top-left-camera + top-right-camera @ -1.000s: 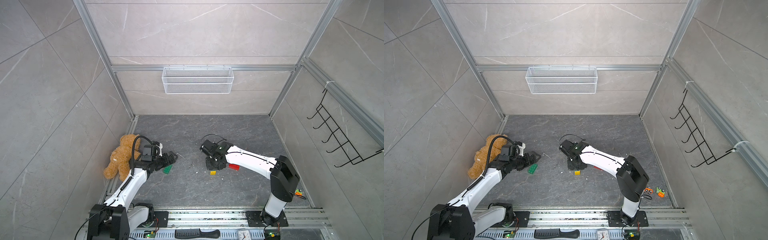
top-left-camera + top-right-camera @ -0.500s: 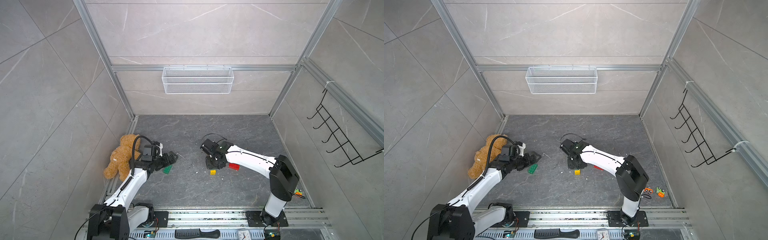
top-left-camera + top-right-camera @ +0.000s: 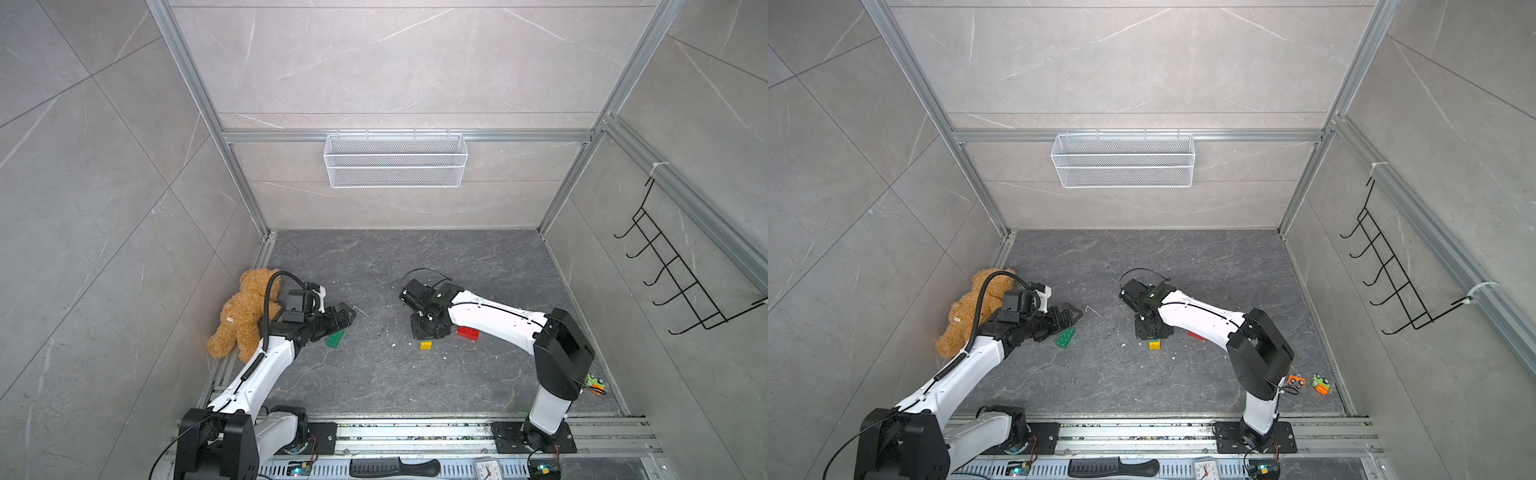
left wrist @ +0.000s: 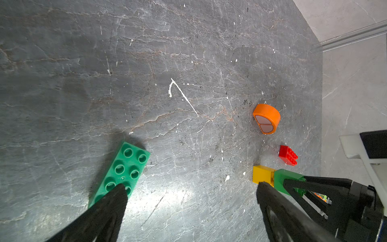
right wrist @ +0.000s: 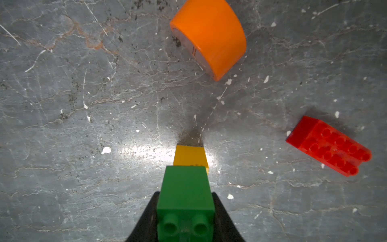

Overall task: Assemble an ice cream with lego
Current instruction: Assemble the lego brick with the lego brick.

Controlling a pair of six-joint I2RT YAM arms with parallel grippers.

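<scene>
Green plastic, studs upward: the long green brick (image 4: 123,169) lies flat on the tabletop (image 4: 188,52). Its near end sits under one finger of the left end effector (image 4: 190,188), not between the two. That end effector is released, spread wide and empty. The brick's long axis runs roughly along the fingers' own direction. Closing would therefore fall across its narrow width, judged workable only after a sideways shift to centre it. The left arm is plainly the nearer. The right end effector (image 5: 185,199) is clenched on the small green brick (image 5: 185,184), which is just above the yellow brick (image 5: 189,156). The red brick (image 5: 328,146) and the orange half-round piece (image 5: 209,39) lie loose near that arm.
</scene>
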